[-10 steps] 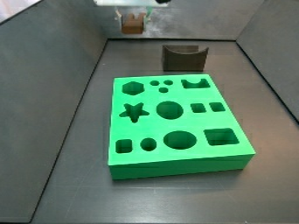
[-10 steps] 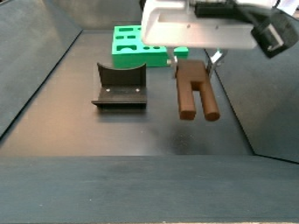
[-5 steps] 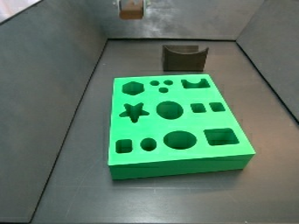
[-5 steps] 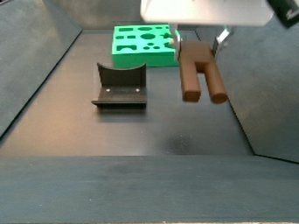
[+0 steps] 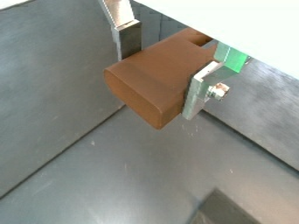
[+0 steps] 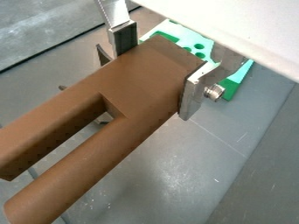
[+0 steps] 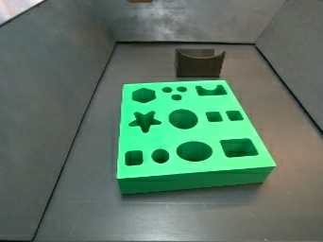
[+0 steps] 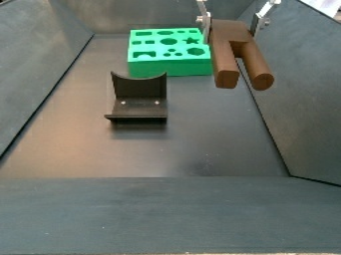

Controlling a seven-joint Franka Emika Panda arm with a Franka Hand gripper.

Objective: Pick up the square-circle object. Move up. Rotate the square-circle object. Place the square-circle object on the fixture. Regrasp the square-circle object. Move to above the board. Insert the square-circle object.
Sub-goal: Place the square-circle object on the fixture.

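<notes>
Square-circle object hangs in the air at upper right of a side view, clamped in the gripper, which is mostly cut off by the top edge. Two brown prongs point down and toward the camera, clear of the floor. In both wrist views the silver fingers press on opposite sides of the object's solid block end; jaws closed onto it, dark pads not discernible. Wrist view from the prong side shows the two parallel prongs with a slot between them.

Fixture sits on the dark floor at centre left of the same side view, well apart from the held piece and lower in frame. Board, bright green, lies beyond it near the top centre, just left of the held object in the picture.

Facing side view: board fills the centre with star, hexagon, circle and square cutouts, all looking empty; fixture behind it at upper centre. Only a small dark bit shows at the top edge there, cannot tell what it is. Green board corner peeks behind the fingers in the second wrist view.
</notes>
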